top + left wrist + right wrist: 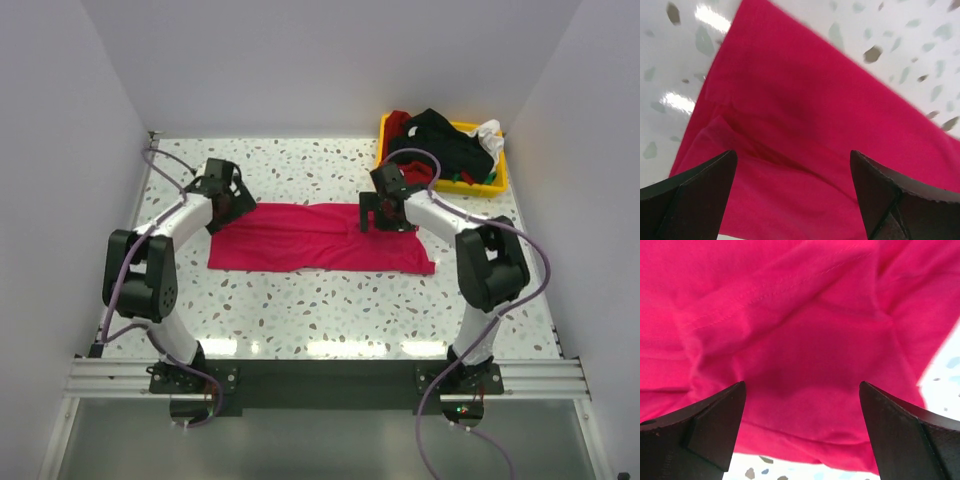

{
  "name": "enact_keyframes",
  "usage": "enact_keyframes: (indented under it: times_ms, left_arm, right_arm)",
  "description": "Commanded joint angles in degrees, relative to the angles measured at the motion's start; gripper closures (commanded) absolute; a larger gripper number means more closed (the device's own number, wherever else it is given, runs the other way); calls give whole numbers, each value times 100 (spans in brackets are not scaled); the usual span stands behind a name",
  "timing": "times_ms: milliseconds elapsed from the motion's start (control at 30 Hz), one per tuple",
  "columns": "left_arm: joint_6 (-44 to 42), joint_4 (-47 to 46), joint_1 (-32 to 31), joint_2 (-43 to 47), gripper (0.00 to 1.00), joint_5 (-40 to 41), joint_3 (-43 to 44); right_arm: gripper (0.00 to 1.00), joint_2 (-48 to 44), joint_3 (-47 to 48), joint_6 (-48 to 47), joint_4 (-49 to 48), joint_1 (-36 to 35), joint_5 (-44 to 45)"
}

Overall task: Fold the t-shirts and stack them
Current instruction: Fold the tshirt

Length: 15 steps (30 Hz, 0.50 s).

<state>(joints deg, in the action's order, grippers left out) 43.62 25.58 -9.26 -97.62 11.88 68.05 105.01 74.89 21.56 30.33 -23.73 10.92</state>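
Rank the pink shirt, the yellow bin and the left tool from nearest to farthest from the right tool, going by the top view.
1. pink shirt: directly under the right tool, spread across mid-table.
2. yellow bin: just beyond it, in the far right corner.
3. left tool: across the table, over the shirt's left end.

One crimson-pink t-shirt (320, 238) lies on the one table (300, 310). One yellow bin (500, 165) holds one heap in four colours: black cloth (445, 135), dark red cloth (398, 125), white cloth (488, 132) and green cloth (487, 180). How many shirts that makes cannot be told. There are two arms, the left arm (150, 265) and the right arm (480, 265), and two grippers, the left gripper (792, 200) and the right gripper (802, 430).
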Motion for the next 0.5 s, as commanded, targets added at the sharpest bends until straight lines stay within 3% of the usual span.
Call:
enact_keyframes:
  times_ms: [0,233,467]
  left_arm:
    - [-213,-220,-94,-379,0,-529,-423]
    - [-73,130,-103,-345,0,-309,-1564]
    - [393,693,-155,629,0,-344,-2832]
  right_arm:
    - [1,326,149,173,-79,-176,-116]
    - [1,1213,569,-64,-325,-430,-231]
    - [1,2372,2070,-835,-448,-677,-993]
